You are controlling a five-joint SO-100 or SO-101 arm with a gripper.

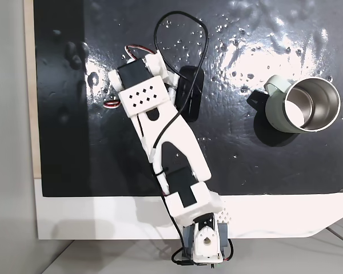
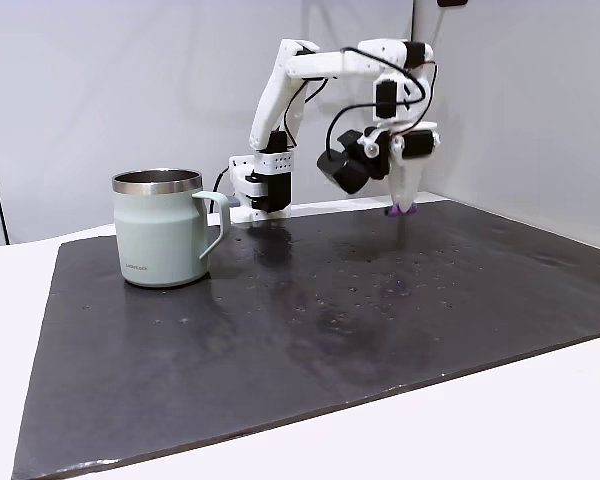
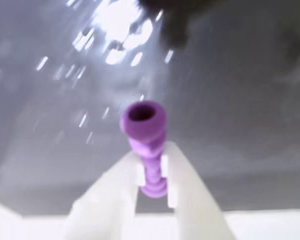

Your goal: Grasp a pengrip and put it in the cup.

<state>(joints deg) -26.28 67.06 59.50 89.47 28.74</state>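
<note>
The pengrip [image 3: 146, 145], a small purple ribbed tube, sits pinched between the two white fingers of the gripper [image 3: 151, 187] in the wrist view, its open end facing the camera, toward 12 o'clock, with the blurred dark mat beyond it. In a fixed view from the side, the gripper [image 2: 403, 205] points straight down with the pengrip [image 2: 401, 210] showing as a purple speck at its tips, right at the mat [image 2: 380, 300]; whether it touches the mat cannot be told. The cup [image 2: 165, 230], pale green with a steel rim, stands upright on the mat, well apart from the gripper, toward 9 o'clock in that view. In a fixed view from above, the cup [image 1: 286, 111] stands at about 3 o'clock from the arm [image 1: 166, 142], handle toward the arm, on the dark mat.
</note>
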